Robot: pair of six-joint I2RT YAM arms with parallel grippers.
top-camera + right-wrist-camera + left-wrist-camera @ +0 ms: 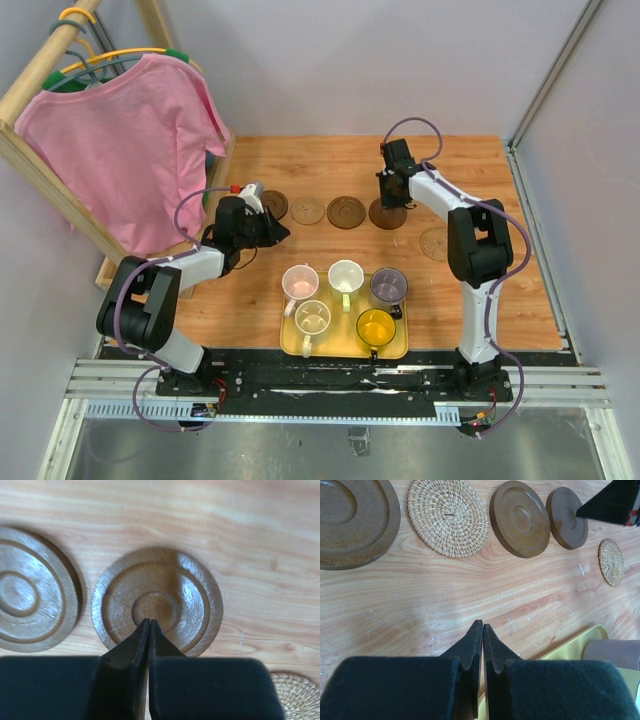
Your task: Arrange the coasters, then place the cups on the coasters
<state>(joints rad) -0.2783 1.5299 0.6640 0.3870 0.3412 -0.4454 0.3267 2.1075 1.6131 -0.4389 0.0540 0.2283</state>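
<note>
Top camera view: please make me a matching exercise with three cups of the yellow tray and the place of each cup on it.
Column A:
1 pink cup
2 purple cup
3 amber cup

Column B, places on the yellow tray (near means toward the arm bases):
a near right
b far left
c far right

Pairs: 1-b; 2-c; 3-a
</note>
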